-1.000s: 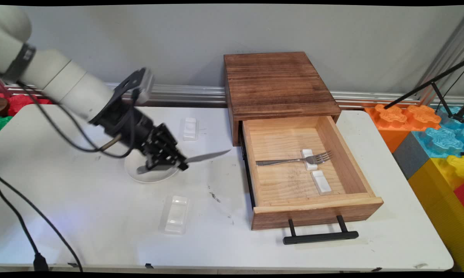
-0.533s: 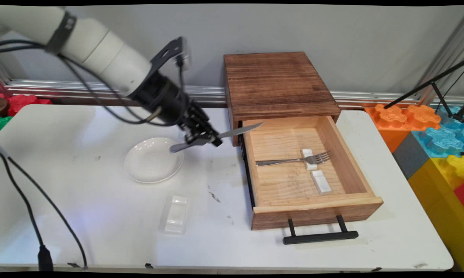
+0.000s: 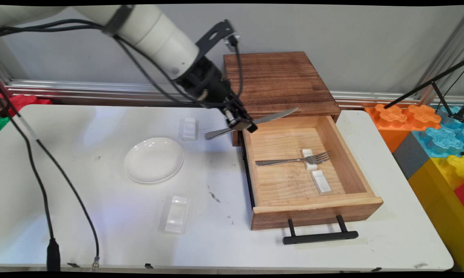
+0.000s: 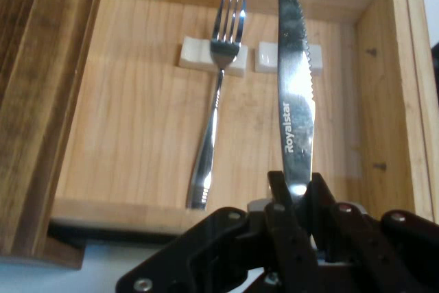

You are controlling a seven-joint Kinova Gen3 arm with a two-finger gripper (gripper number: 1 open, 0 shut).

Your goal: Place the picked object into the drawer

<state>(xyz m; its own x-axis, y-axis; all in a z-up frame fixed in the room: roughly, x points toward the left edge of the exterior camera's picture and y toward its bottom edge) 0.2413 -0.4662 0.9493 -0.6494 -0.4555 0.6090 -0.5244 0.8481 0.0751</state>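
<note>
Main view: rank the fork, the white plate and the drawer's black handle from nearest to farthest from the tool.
Measured from the tool:
1. Fork, in the open drawer, to its right.
2. White plate, on the table, to its left.
3. Black handle, at the drawer's front, near edge.

White, tubular arm (image 3: 154,29) built of rounded links, with a thin dark band ringing one joint. Black wrist section past the last white link, carrying an angled black bracket (image 3: 215,34) with a small plug on top. Several black cables (image 3: 43,185) looping off the arm, two ending in connectors by the table's near left edge. Black two-finger gripper (image 4: 296,193) with jointed matte linkage bars, studded with round silver screw heads (image 4: 143,285) at the pivots.
</note>
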